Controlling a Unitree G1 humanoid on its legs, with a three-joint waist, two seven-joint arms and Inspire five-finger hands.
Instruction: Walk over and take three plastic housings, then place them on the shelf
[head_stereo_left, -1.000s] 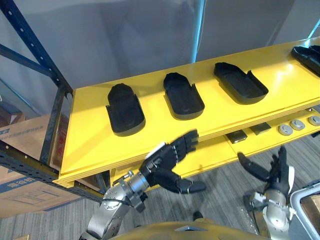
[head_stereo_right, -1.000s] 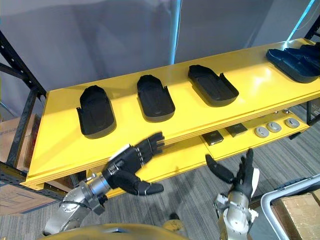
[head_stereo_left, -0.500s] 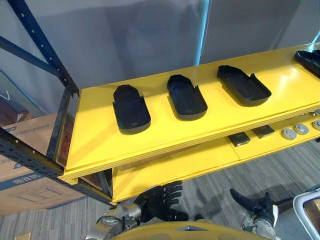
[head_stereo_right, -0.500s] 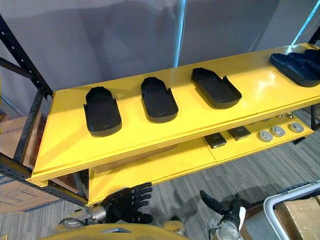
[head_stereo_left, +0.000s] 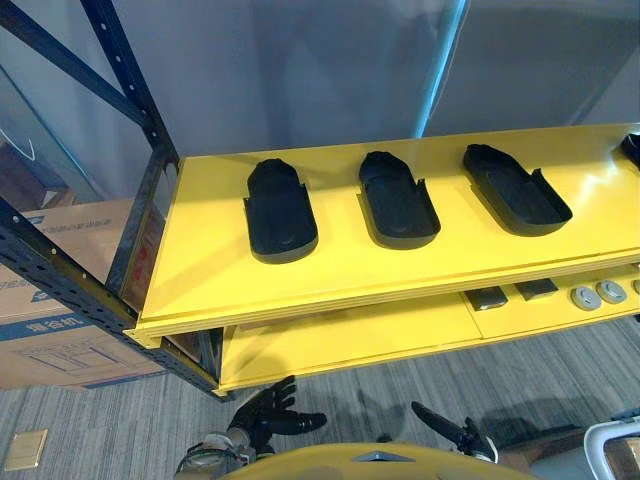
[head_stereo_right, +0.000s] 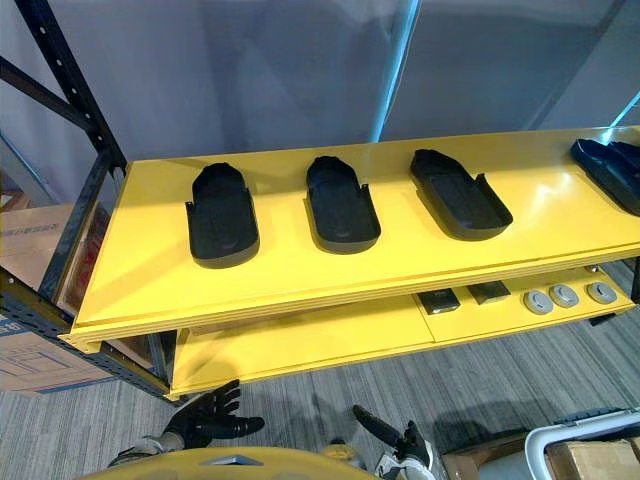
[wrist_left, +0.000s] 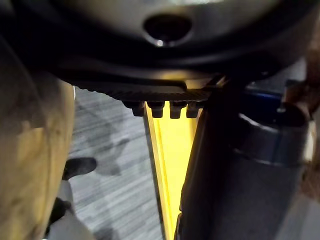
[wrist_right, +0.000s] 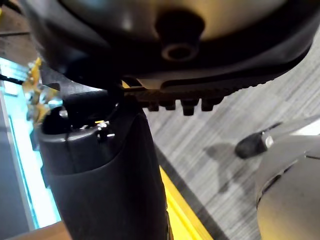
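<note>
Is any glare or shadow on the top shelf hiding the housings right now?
No. Left eye view: the three housings read dark and whole on the evenly lit shelf. Right eye view: a pale sheen lies on the shelf to their right, and a bright streak runs down the wall behind. Left wrist view: the left hand sits in deep shade.

housings (head_stereo_left: 398, 200): black
shelf (head_stereo_left: 200, 270): bright yellow
rack frame (head_stereo_left: 130, 75), your 10 o'clock: dark blue
floor (head_stereo_left: 90, 430), your 6 o'clock: grey, striped
</note>
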